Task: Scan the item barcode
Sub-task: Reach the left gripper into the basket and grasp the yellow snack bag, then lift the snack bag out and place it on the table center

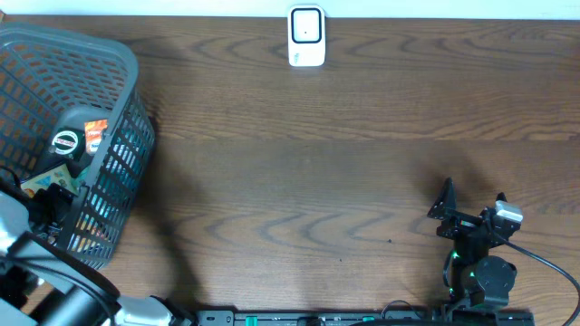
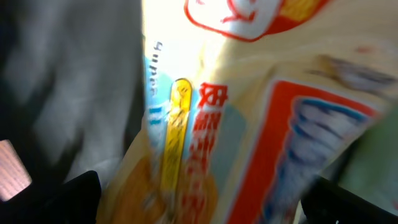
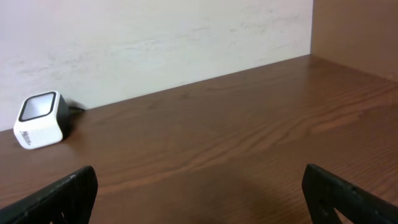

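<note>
Progress is at the very start: no item has been lifted, and nothing has been shown to the barcode scanner [image 1: 306, 36], which stands alone at the middle of the table's far edge. The goods are all inside the grey mesh basket [image 1: 131, 136] at the table's left edge. It holds several packets, among them a dark one with a round white cap [image 1: 65, 140] and orange-printed ones beside it.

The left gripper [image 2: 205, 199] reaches down into the basket with its fingers spread wide. From its wrist camera a yellow, red and orange snack packet [image 2: 249, 124] fills the view just ahead of the open jaws, blurred and not pinched. Whether the fingers touch it I cannot tell.

The right gripper [image 1: 471, 204] sits near the table's near right corner, also spread wide and holding nothing, facing across bare wood toward the scanner.

Left to do, by my judgement: close on a packet, lift it out, carry it to the scanner and turn its barcode to the window.
</note>
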Controlling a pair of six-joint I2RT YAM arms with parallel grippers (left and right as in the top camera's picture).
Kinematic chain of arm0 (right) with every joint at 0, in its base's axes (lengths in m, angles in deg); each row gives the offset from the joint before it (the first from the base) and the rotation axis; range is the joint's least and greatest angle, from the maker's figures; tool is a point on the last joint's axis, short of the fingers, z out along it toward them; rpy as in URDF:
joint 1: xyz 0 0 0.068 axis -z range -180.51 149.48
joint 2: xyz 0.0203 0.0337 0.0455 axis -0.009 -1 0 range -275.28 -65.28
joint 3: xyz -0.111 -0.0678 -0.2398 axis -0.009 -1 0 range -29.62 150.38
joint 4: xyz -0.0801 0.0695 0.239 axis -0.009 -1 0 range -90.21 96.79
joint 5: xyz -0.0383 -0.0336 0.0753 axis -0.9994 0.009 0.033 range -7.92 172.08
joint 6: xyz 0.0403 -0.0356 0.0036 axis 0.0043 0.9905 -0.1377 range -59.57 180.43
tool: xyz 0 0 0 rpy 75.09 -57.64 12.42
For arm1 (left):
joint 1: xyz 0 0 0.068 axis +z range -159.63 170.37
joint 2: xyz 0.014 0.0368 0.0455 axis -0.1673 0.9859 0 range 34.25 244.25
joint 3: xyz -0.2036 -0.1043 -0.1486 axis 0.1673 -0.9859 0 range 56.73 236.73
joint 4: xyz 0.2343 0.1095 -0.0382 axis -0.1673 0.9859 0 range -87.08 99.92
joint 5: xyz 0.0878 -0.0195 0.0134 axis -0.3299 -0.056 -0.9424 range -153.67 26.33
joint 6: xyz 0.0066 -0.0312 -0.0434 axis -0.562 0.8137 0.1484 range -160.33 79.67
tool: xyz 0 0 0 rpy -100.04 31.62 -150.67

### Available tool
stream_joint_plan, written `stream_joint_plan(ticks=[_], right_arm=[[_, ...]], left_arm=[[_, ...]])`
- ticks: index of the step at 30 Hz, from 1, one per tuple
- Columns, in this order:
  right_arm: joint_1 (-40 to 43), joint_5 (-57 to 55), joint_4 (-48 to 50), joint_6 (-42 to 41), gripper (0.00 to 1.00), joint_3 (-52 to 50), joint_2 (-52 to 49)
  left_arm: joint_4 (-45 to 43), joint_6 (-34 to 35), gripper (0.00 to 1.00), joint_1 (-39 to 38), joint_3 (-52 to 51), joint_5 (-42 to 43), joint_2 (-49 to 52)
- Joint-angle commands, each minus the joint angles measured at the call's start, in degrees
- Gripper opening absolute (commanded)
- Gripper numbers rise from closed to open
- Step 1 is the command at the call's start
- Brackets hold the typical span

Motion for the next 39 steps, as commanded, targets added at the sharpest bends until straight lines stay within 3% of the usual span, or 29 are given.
stream_joint_plan(ticks=[1, 2, 6, 11, 17, 21, 28, 33, 39], right_arm=[[-0.48, -0.33, -0.22, -0.24, 0.99, -0.04, 0.11], [-0.48, -0.33, -0.22, -0.24, 0.99, -0.04, 0.11], [-0.48, -0.33, -0.2, -0.24, 0.99, -0.04, 0.11], [-0.48, -0.33, -0.2, -0.24, 0.99, -0.04, 0.11], [-0.48, -0.31, -0.2, -0.24, 0.99, -0.04, 0.11], [-0.48, -0.33, -0.22, -0.24, 0.99, -0.04, 0.11], [-0.48, -0.33, -0.2, -0.24, 0.99, -0.04, 0.11], [-0.48, -0.33, -0.22, -0.24, 0.99, -0.04, 0.11], [-0.48, -0.31, -0.22, -0.24, 0.99, -0.04, 0.11]], left_arm=[[1.01, 0.79, 0.82, 0.13, 0.17, -1.86, 4.59], [1.27, 1.03, 0.69, 0.13, 0.17, -1.84, 5.31], [1.66, 2.78, 0.41, 0.13, 0.39, -1.84, 5.18], [4.0, 5.53, 0.3, 0.02, 3.65, -1.84, -0.07], [6.08, 10.32, 0.29, 0.02, 10.34, -0.61, -13.05], [3.26, 15.87, 0.29, 0.02, 13.6, 7.85, -23.85], [-11.96, 31.21, 0.3, -1.79, 13.81, 26.47, -40.79], [-17.68, 35.65, 0.32, -13.38, 13.79, 37.46, -45.99], [-6.86, 23.87, 0.36, -37.64, 11.67, 35.01, -44.46]])
